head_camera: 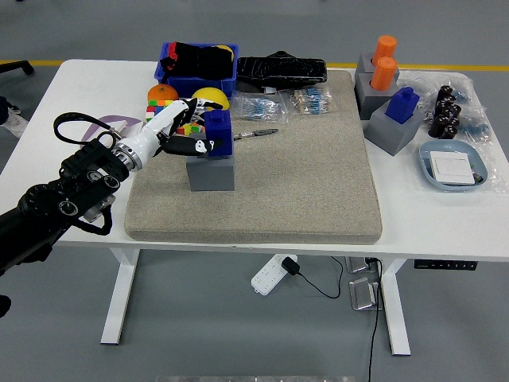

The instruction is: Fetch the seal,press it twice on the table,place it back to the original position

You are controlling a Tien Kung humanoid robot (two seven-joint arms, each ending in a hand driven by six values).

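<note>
Blue seal (pixel 219 132), blocky plastic, is held upright just above a gray cube holder (pixel 211 169) on the left part of the tan foam-like mat (pixel 302 175). Left hand (pixel 176 131), white-shelled with black fingers, is closed around the seal's left side; black arm enters from lower left. Right arm not in frame. Count: two blue seals, the second one (pixel 405 103) standing in its own gray holder (pixel 395 127) at the mat's right edge; two orange cylinders (pixel 385 62) in a gray holder behind it. One pen (pixel 256 134) lies just right of the gripped seal. One blue bin (pixel 197 70) at the far edge, one orange fruit (pixel 162 93) and one yellow item (pixel 211 98) near it. No legible writing.
</note>
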